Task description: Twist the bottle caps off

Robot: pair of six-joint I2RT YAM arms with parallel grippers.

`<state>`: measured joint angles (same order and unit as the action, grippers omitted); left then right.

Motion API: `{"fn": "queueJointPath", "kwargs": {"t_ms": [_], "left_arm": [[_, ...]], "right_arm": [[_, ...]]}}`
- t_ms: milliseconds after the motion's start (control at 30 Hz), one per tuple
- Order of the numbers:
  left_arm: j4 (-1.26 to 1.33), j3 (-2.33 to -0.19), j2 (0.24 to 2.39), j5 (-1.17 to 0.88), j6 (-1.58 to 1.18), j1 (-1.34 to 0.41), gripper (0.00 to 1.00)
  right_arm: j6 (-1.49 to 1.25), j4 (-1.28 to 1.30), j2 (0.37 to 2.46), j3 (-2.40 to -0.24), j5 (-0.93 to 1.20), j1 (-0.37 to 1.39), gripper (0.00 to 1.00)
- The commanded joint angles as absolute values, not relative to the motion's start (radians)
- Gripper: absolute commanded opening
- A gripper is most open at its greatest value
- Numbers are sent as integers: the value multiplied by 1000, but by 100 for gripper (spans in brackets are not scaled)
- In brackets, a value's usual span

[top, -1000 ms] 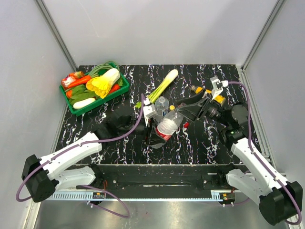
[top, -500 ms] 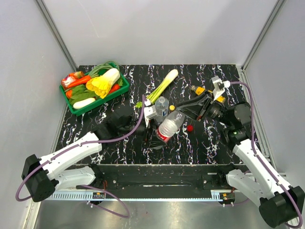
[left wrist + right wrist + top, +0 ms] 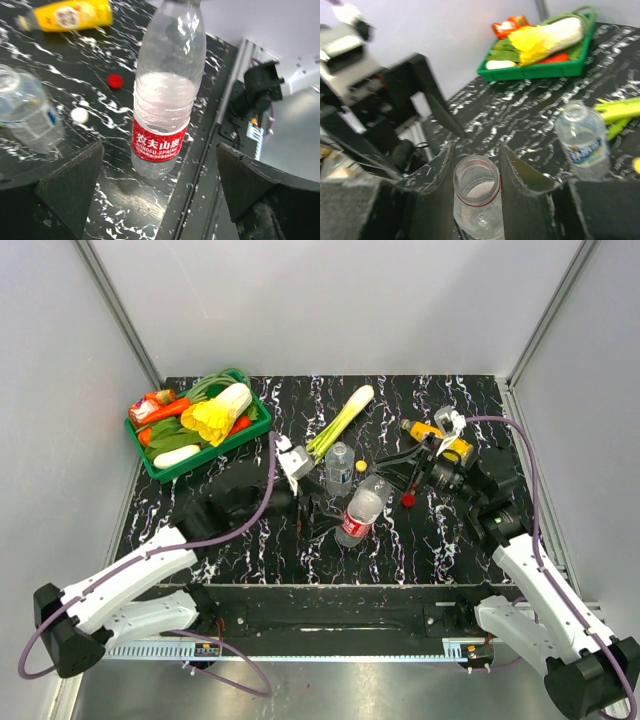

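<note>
The red-label bottle (image 3: 358, 515) leans tilted at mid-table, its cap off and its mouth (image 3: 476, 179) open. My right gripper (image 3: 386, 482) (image 3: 476, 150) is shut on its neck. A red cap (image 3: 408, 500) (image 3: 115, 80) lies on the table just right of it. My left gripper (image 3: 310, 508) (image 3: 160, 150) stands wide open, fingers apart on either side of the bottle's lower half (image 3: 162, 115) without touching it. The blue-label bottle (image 3: 340, 466) (image 3: 582, 137) stands upright behind, mouth open. The orange juice bottle (image 3: 430, 432) (image 3: 70, 14) lies on its side at the right.
A green tray (image 3: 200, 462) of vegetables sits at the back left. A leek (image 3: 342, 420) lies behind the bottles. A yellow cap (image 3: 361, 466) and a white cap (image 3: 79, 115) lie loose near the blue-label bottle. The table's front edge rail (image 3: 225, 115) runs close by.
My left gripper has opened, let go of the red-label bottle and drawn back left. My right gripper has shut on the bottle's open neck. The red cap now lies on the table.
</note>
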<state>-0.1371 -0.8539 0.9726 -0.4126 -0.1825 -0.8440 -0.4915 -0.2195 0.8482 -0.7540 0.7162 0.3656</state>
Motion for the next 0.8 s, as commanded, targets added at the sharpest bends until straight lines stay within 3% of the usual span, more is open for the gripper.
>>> {"fn": "queueJointPath", "kwargs": {"t_ms": [0,167,300,600,767], "left_arm": [[-158,-910,907,-206,-166,-848,99],[-183,-908,894,-177,-164,-848,99],[-158,-890,890,-109,-201,-847,99],[-57,-781,809,254,-311,-848,99],[-77,-772,784,347,-348,-847,99]], "right_arm": [[-315,-71,856,-813,499,368,0],[-261,-11,925,-834,241,368,0],[-222,-6,995,-864,171,368,0],[-216,-66,1005,-786,5,431,0],[-179,-80,1006,-736,-121,529,0]]}}
